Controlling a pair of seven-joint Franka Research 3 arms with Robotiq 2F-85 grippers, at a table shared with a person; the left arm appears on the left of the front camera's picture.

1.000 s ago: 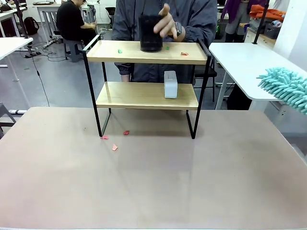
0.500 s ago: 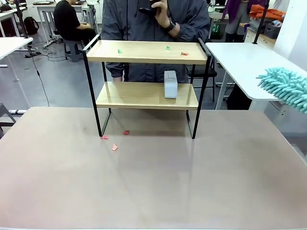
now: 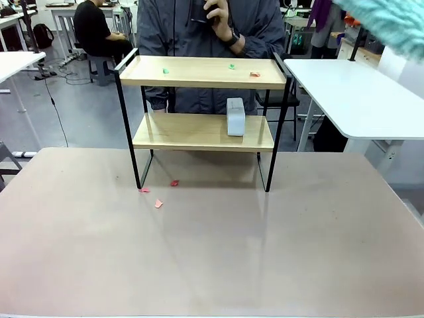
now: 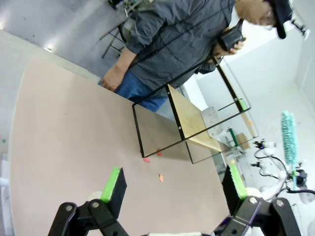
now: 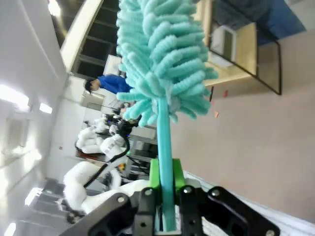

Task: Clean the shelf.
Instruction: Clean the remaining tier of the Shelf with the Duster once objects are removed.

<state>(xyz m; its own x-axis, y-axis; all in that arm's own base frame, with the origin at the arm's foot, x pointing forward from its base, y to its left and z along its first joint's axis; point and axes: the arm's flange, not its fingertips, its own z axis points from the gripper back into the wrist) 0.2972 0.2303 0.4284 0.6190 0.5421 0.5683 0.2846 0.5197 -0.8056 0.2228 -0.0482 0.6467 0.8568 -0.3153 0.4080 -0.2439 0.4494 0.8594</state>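
Above and right of the shelf [image 3: 199, 71], which stands at the bench's far side, a teal duster [image 3: 391, 20] sits clamped in the right end effector [image 5: 166, 196], the left end effector [image 4: 174, 183] gapes empty, and coloured scraps [image 3: 231, 65] littering the shelf's top board suggest that sweeping has not yet begun.

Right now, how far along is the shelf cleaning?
Done: the person's hand holds a dark object clear of the shelf. In hand: the right gripper clamps the teal duster, not yet at the shelf. Remaining: scraps on the top board and table, a white box on the lower board.
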